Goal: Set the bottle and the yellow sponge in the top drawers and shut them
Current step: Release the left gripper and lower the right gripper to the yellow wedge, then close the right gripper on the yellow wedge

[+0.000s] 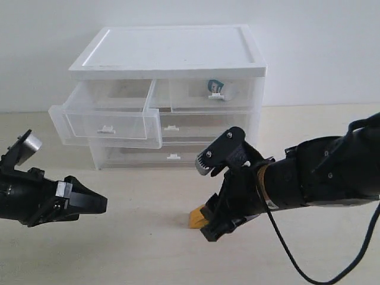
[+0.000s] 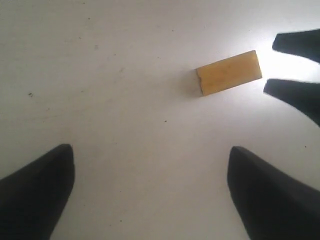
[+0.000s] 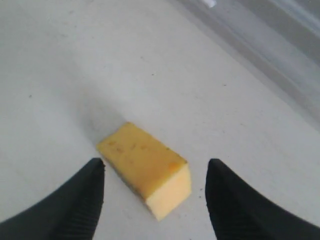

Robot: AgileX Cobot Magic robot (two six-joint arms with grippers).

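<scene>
Yellow sponge [image 3: 145, 170] lies on the table [image 1: 136, 249] just in front of the chest [image 1: 172, 50], between the spread fingers of the right gripper [image 3: 155, 164], neither finger touching it. The bottle [image 1: 215, 87] shows through the right top drawer [image 1: 237, 95], which looks shut. The left top drawer [image 1: 107, 116] stands pulled out. The left gripper [image 2: 150, 150], also spread, holds nothing. Grasping the sponge seems to be the step in hand. Next the right gripper must lower, pinch it and carry it to the open drawer.
</scene>
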